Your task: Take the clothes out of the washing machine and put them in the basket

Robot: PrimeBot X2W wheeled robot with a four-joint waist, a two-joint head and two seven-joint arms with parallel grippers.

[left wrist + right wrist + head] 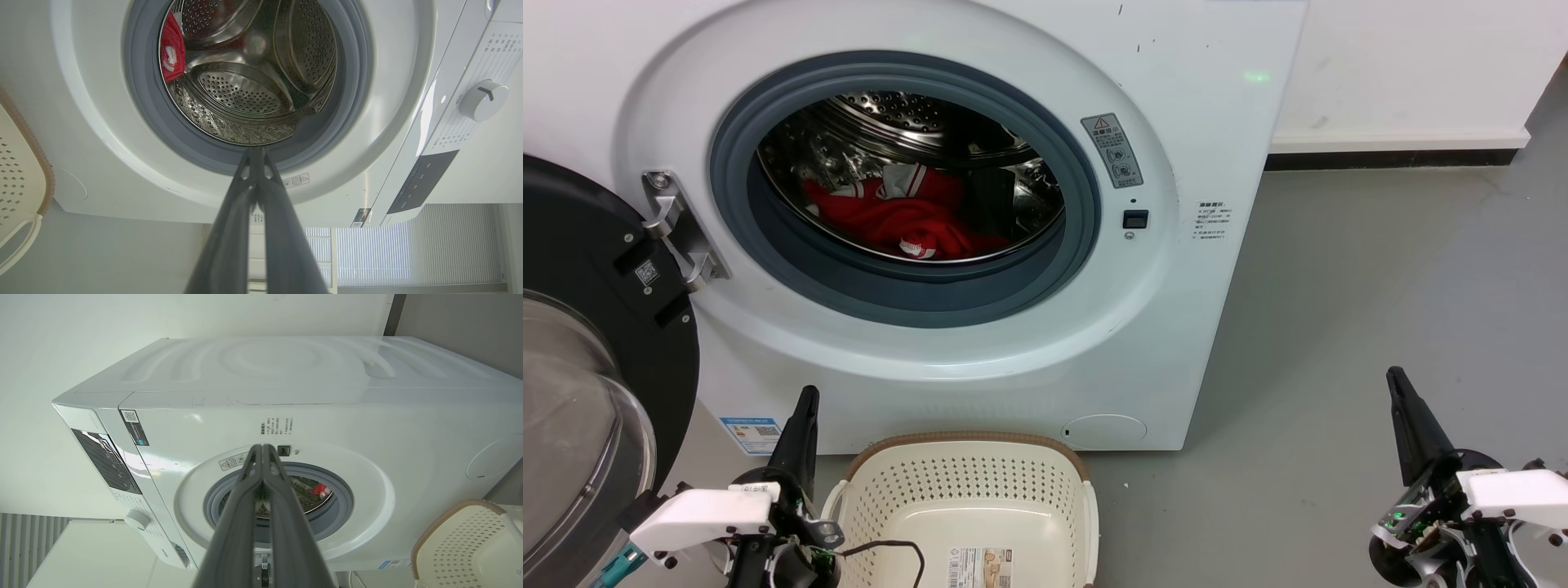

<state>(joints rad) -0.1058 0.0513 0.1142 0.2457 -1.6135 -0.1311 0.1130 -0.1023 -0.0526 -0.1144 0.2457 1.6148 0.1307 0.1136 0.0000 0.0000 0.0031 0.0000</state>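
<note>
Red garment (pixel 890 216) lay inside the open washing machine (pixel 1192 327). Left gripper (pixel 808 394) and right gripper (pixel 1394 376) hung low, jaws together; reaching in seemed next.

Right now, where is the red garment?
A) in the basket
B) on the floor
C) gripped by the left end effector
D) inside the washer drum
D: the red garment lies in the steel drum of the washing machine; the basket holds no fabric.
</note>
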